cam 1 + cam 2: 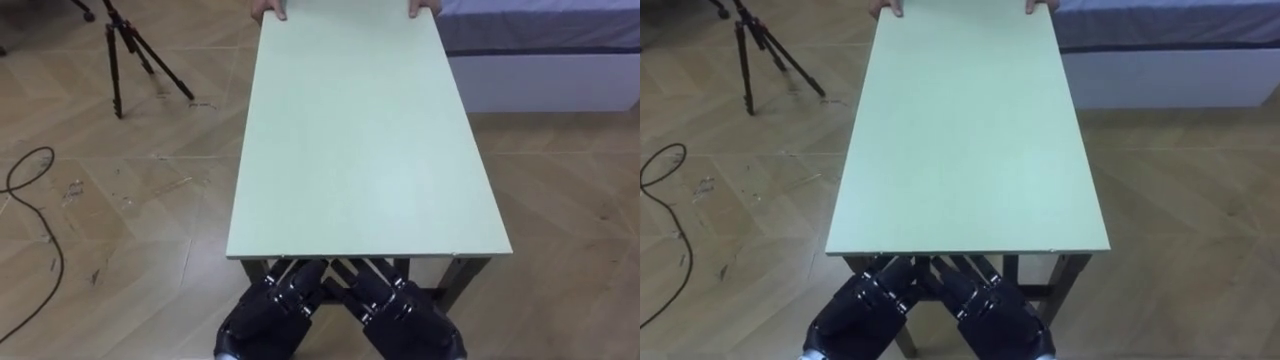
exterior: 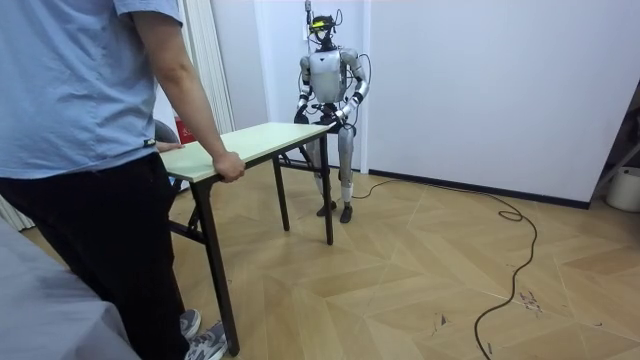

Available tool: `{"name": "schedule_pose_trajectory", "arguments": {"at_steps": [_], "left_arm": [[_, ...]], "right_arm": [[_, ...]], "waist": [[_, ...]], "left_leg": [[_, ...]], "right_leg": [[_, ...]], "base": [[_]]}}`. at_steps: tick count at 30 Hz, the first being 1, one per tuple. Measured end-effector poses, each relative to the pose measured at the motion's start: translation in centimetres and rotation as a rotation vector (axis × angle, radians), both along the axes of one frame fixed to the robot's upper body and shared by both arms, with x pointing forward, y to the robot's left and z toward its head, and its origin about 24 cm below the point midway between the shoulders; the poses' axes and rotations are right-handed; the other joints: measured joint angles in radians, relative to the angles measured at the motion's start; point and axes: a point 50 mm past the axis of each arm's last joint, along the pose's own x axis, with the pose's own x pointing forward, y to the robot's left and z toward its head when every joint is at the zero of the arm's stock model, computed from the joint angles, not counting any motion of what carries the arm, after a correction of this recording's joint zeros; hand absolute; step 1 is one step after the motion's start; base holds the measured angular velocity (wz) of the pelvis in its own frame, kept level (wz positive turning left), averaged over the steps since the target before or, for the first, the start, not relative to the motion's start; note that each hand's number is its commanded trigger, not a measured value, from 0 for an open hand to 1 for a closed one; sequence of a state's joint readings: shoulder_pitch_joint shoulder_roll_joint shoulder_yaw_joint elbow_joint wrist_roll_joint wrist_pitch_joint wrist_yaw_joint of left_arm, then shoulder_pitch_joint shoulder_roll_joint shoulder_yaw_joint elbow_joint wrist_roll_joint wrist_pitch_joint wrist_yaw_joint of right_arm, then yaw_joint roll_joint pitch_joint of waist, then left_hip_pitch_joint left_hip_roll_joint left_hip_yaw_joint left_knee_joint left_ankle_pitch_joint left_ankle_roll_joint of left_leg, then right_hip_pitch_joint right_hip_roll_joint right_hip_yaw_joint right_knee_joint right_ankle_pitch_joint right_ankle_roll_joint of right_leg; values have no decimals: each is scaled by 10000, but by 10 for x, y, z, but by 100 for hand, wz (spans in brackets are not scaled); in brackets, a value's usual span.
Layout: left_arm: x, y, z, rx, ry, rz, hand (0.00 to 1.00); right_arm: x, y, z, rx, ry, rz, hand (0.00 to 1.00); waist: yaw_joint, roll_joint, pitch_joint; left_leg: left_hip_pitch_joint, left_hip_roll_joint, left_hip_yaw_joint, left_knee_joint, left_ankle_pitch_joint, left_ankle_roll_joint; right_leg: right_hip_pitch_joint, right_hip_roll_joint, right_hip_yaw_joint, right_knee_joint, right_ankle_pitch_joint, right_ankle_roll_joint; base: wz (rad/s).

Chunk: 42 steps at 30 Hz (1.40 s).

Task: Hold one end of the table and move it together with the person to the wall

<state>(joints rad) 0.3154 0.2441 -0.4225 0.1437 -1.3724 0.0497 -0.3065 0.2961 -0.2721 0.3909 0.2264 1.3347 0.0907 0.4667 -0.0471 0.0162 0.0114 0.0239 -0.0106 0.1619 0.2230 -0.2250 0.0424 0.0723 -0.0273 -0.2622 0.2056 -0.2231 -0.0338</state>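
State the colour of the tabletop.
The tabletop is pale green, clearest in the left eye view.

Long rectangular table [image 1: 365,150], pale green top on dark metal legs, upright, its top level.

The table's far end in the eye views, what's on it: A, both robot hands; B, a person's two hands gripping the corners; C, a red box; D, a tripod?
B: at the far short edge of the table, a person's hand grips one corner and the other hand grips the opposite corner.
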Motion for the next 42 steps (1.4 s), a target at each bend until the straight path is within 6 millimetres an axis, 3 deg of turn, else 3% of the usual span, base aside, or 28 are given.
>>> {"name": "schedule_pose_trajectory", "arguments": {"at_steps": [3, 8, 19, 28, 42], "left_arm": [[2, -1, 1, -42, 83, -48, 0], [3, 0, 0, -229, 278, -81, 0], [7, 10, -1, -9, 746, 531, 0], [10, 16, -9, 124, 1346, 1024, 0], [10, 17, -26, 278, 2542, 1225, 0]], "right_arm": [[1, -1, 1, 16, -36, -42, 0], [1, -2, 1, 225, 113, -87, 0], [2, -1, 1, 471, 537, -412, 0], [7, -2, 3, 481, 835, -915, 0], [23, -26, 2, 938, 1209, -3225, 0]], "waist": [[-1, 94, 36], [-2, 173, 5], [20, 131, 57], [21, 175, 53], [47, 230, 71]], "left_leg": [[-6, -5, -5, -9, 2, 4], [37, -7, 2, -70, 22, 26], [224, -20, 20, -186, 44, 34], [241, -21, 51, -186, 46, 35], [295, -12, 91, -173, 55, 30]], "right_leg": [[-4, -2, -4, 0, 7, 11], [21, -2, 1, 0, 8, 12], [152, -5, 9, -4, 7, 12], [145, 3, 77, -17, 7, 12], [166, 11, 123, -14, 8, 12]], "base": [[0], [0], [0], [-1], [0]]}}
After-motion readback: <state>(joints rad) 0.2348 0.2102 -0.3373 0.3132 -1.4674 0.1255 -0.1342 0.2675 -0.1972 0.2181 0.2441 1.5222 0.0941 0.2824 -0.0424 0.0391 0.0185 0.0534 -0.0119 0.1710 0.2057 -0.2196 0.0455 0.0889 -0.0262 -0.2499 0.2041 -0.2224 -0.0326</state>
